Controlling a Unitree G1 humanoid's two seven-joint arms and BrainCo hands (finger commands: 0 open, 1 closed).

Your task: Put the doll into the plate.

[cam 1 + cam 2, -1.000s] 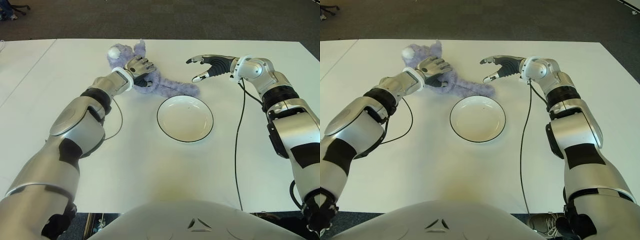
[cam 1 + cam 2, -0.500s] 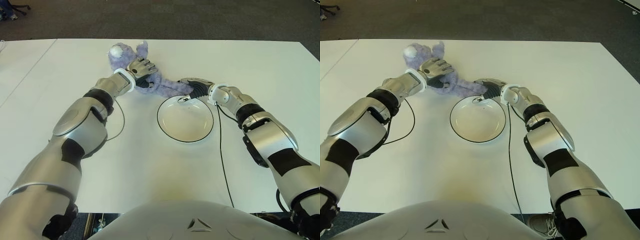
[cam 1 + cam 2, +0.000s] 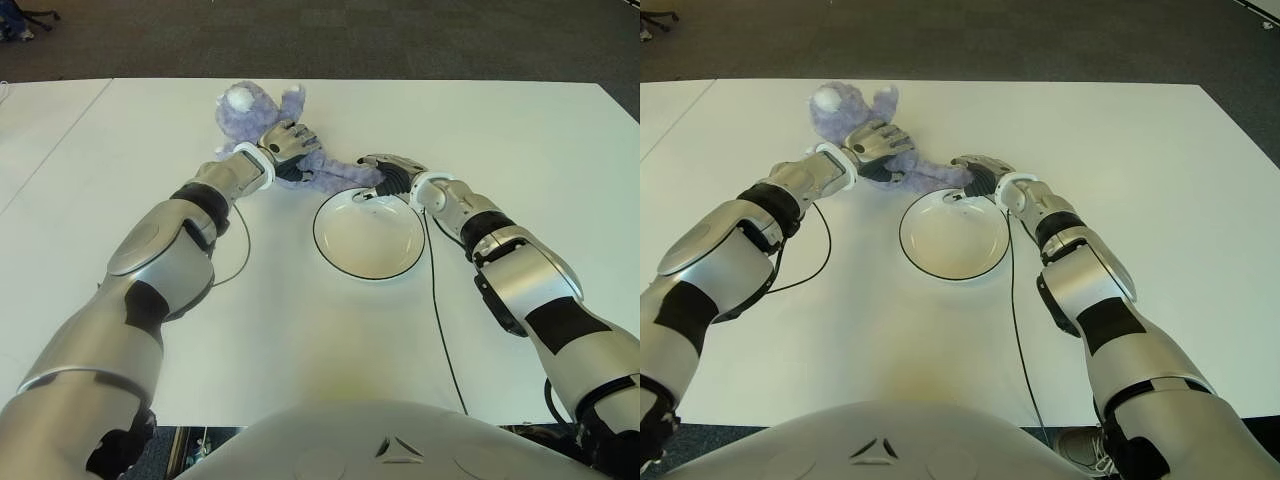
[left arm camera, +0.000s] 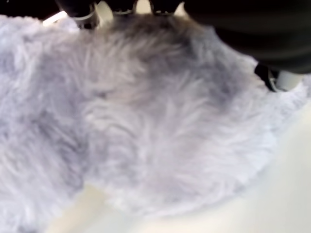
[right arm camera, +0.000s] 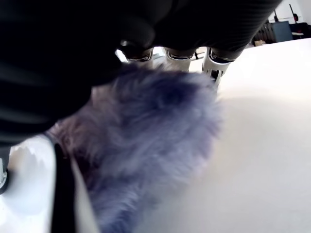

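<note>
Right now the doll (image 3: 300, 150), a long purple plush, lies on the white table (image 3: 520, 130) just beyond the far rim of the plate (image 3: 368, 238), and both hands are on it. The left hand (image 3: 285, 140) has its fingers spread over the body near the head, fur filling the space beneath its palm in the left wrist view. The right hand (image 3: 385, 172) has its fingers (image 5: 175, 53) spread over the tail end (image 5: 160, 126), which sits beside the plate's rim. The main risk, as I judge it, is a shallow hold: the fingers are still spread, and if they grip mostly pile, a lift could pull fur through the fingers and drop one end back on the table. A second risk is the two hands moving unevenly; the soft body would sag between the fingers and drape over the rim, leaving head or tail outside. Because the right hand's fingers work so close to the rim, they could also catch it and tip or push the plate away.
</note>
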